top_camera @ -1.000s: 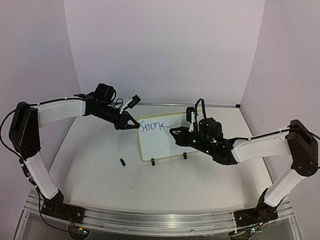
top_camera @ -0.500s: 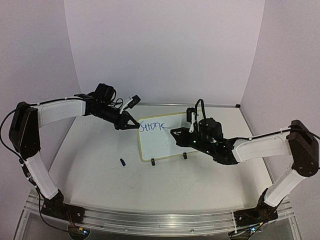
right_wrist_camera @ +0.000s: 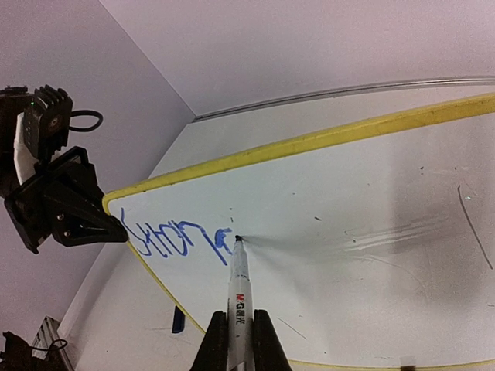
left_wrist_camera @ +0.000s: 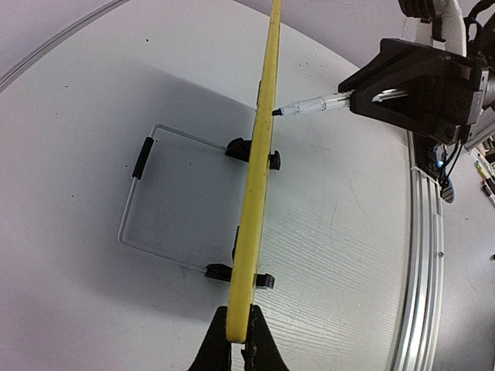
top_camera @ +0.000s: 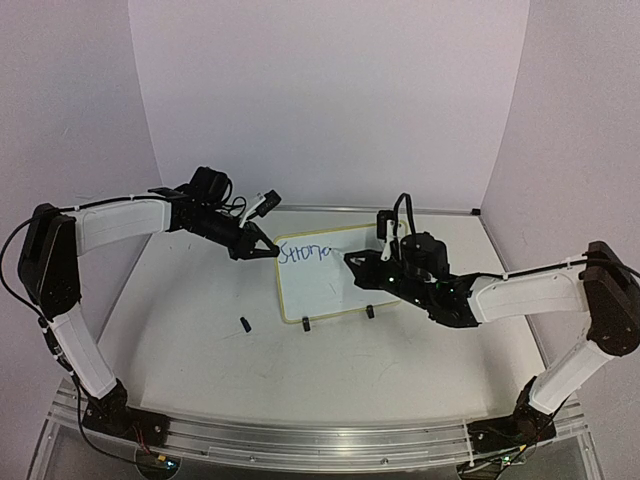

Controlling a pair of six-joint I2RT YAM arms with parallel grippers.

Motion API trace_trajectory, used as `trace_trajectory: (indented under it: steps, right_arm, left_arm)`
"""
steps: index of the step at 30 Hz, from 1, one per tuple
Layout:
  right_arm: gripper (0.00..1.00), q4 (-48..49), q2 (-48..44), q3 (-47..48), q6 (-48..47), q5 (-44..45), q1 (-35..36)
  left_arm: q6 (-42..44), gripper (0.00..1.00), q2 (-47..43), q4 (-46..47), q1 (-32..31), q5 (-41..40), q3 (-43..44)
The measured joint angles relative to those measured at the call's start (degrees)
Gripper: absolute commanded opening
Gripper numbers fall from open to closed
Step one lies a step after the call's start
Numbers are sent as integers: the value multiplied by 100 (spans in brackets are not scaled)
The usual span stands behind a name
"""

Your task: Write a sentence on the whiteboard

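Observation:
The whiteboard [top_camera: 325, 285], white with a thin yellow frame and two black clip feet, stands tilted on the table with blue writing [top_camera: 303, 252] along its top left. My left gripper [top_camera: 272, 250] is shut on the board's upper left corner; in the left wrist view [left_wrist_camera: 238, 334] it pinches the yellow edge [left_wrist_camera: 257, 182]. My right gripper [top_camera: 350, 260] is shut on a white marker [right_wrist_camera: 239, 290], whose tip touches the board [right_wrist_camera: 356, 232] just right of the blue writing [right_wrist_camera: 174, 236]. The marker also shows in the left wrist view [left_wrist_camera: 313, 104].
A blue marker cap [top_camera: 244, 324] lies on the table left of the board; it also shows in the right wrist view [right_wrist_camera: 178, 319]. A wire stand [left_wrist_camera: 147, 197] props the board from behind. A metal rail [top_camera: 330, 435] runs along the near table edge.
The right gripper and marker have shifted slightly right along the board, and the blue writing has grown by a stroke. The left arm has not moved.

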Motion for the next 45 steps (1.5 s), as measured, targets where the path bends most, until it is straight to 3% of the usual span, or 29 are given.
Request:
trace_trajectory:
  steps: [45]
  right_arm:
    - [0, -8, 224, -238, 416, -188, 76]
  left_arm:
    - [2, 0, 0, 0, -9, -5, 0]
